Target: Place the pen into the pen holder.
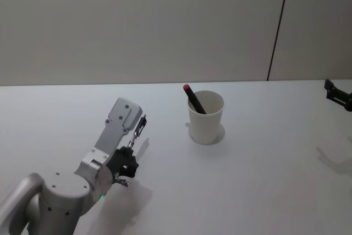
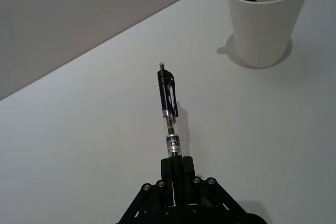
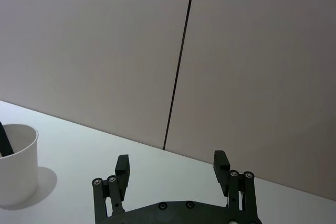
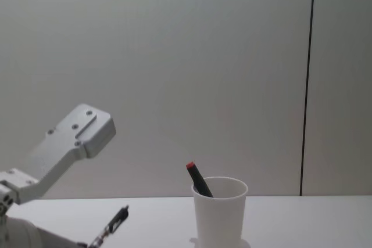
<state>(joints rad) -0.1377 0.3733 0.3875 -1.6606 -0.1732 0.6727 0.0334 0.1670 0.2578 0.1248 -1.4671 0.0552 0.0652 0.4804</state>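
Observation:
My left gripper [image 2: 176, 167] is shut on the lower end of a black click pen [image 2: 169, 107]. It holds the pen [image 1: 138, 129] tilted above the table, left of the pen holder [image 1: 206, 117]. The pen holder is a white paper cup [image 2: 265, 20], standing upright near the table's middle. A second black pen with a red end [image 1: 193, 98] leans inside it. The chest view shows the held pen [image 4: 115, 222] low at the left and the cup [image 4: 220, 214] to its right. My right gripper [image 3: 173, 163] is open and holds nothing, at the table's far right [image 1: 338, 94].
The white table [image 1: 264, 180] meets a plain grey wall behind, with a dark vertical seam [image 1: 279, 26] at the right. My left arm's grey link [image 4: 70, 143] rises at the left of the chest view.

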